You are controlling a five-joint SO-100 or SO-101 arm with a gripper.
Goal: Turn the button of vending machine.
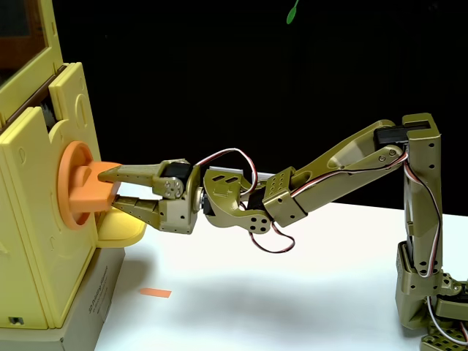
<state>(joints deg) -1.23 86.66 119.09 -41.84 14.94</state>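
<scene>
button (82, 191): orange, bar sticking out | vending machine (36, 212): yellow, upright, left

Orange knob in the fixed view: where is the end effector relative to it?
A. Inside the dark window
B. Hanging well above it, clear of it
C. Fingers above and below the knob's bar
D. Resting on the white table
C: the end effector has one finger over and one under the protruding bar of the orange knob on the yellow vending machine.

I'm seeing my gripper (111, 189) clamping the orange button (82, 186), vending machine (40, 219) sitting at left, arm stretching over white surface (292, 292)
</scene>
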